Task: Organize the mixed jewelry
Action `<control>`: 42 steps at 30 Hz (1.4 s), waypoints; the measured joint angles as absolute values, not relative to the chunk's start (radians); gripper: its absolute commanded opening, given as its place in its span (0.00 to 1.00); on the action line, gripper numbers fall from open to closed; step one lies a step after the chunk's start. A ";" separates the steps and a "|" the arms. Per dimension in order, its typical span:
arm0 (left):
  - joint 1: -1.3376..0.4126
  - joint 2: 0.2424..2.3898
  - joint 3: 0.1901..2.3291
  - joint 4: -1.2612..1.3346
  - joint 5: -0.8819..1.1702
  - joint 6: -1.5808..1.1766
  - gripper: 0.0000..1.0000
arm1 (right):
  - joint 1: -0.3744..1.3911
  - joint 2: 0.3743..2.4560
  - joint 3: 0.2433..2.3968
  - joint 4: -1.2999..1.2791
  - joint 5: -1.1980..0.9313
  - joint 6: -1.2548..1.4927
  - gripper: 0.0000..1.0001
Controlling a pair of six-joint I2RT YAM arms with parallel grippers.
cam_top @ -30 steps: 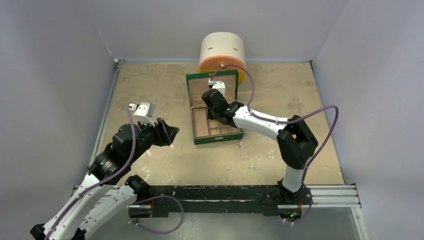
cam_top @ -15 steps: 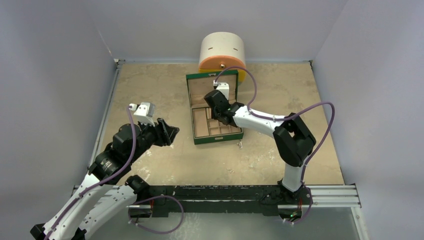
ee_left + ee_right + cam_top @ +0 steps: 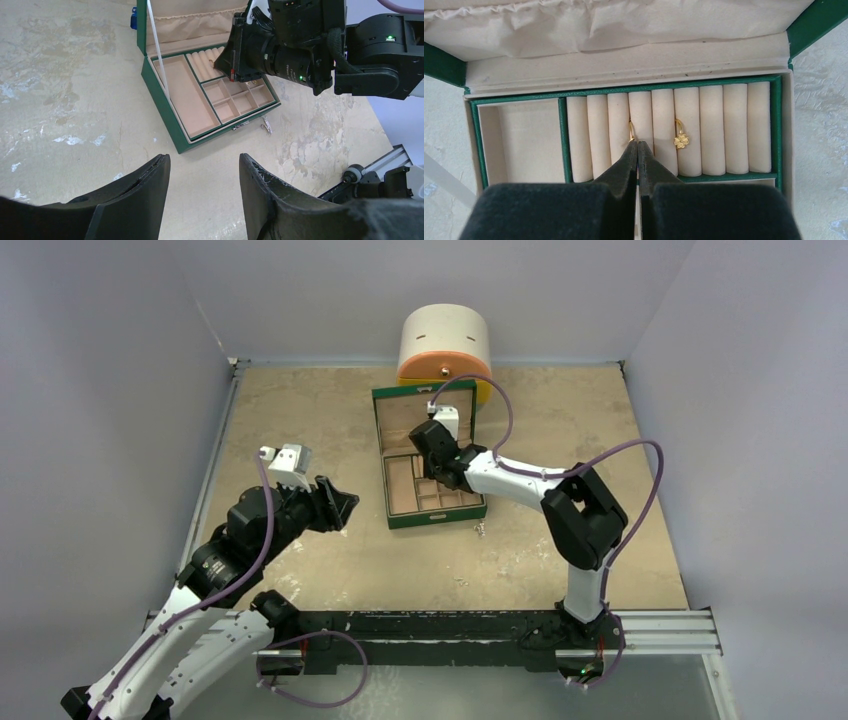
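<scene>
Standing on edge, gold ring [image 3: 630,129] aligns with roll slot [image 3: 628,106].

Right arm [image 3: 520,480] stretched forward, right gripper [image 3: 638,143] pinched fully closed, left arm [image 3: 225,545] folded low, left gripper [image 3: 204,162] hovering, jaws parted.

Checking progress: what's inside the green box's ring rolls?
A gold clover piece in one slot; a second gold piece, its lower part hidden by the shut right gripper.
</scene>
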State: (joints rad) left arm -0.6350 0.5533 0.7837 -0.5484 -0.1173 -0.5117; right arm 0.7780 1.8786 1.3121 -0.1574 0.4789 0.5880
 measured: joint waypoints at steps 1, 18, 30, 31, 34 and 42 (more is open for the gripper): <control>-0.635 0.553 0.784 -0.548 -0.117 -0.512 0.52 | 0.778 1.882 1.312 -0.158 0.479 0.588 0.00; -0.635 0.553 0.784 -0.548 -0.117 -0.512 0.52 | 0.778 1.889 1.312 -0.151 0.479 0.603 0.00; -0.630 0.561 0.784 -0.548 -0.117 -0.512 0.52 | 0.778 1.707 1.215 -0.162 0.466 0.602 0.00; -0.629 0.561 0.784 -0.548 -0.117 -0.512 0.52 | 0.778 1.679 1.201 -0.163 0.458 0.603 0.00; -0.629 0.563 0.784 -0.548 -0.118 -0.512 0.52 | 0.778 1.604 1.161 -0.180 0.443 0.602 0.03; -0.628 0.572 0.784 -0.548 -0.120 -0.512 0.52 | 0.778 1.386 0.974 -0.232 0.422 0.598 0.13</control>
